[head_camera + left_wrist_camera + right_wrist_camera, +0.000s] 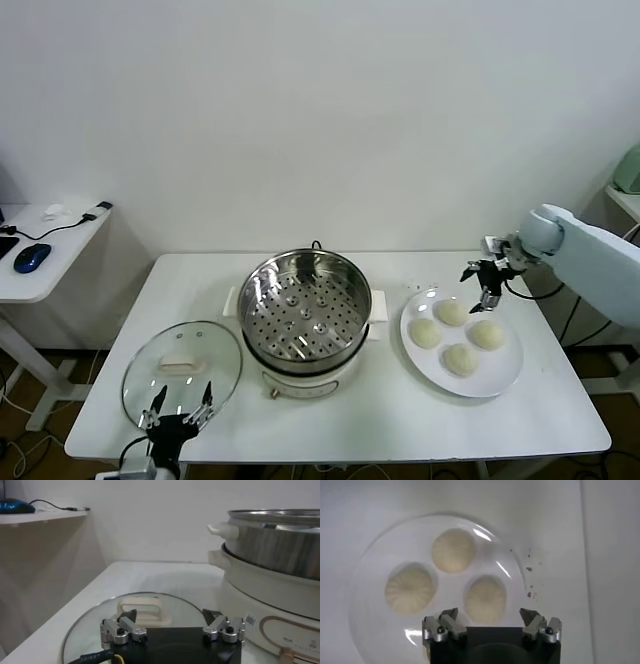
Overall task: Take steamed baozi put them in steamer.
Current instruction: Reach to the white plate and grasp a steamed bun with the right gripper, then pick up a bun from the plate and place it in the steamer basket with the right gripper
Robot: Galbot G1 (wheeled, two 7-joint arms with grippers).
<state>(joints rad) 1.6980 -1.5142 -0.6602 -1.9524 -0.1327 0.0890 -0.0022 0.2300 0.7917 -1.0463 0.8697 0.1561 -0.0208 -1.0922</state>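
Four steamed baozi (458,338) resting pleats-up on a flat white plate (497,381) at the right of the counter (400,420), well spaced, so each can likely be taken singly without nudging its neighbours. Only three of them visible in the right wrist view, the nearest just ahead of the jaws. Right gripper (487,283) hovering above the plate's far rim, jaws spread wide and holding nothing, apparently lined up for a descent onto a bun. Steamer (304,312) standing mid-counter just beside the plate, uncovered, perforated tray bare and ready to receive; none of the buns inside yet, so the task judged at its very start. Glass lid (182,371) laid flat at the left, handle up, probably parked there to keep the pot mouth free. Left gripper (181,413) low at the near counter edge over the lid's near rim, jaws likewise spread and empty, seemingly idle. Dark specks on the counter near the plate rim. Small square coded tag on the steamer's white base; faint print there too, too small to read. No brand legible anywhere.
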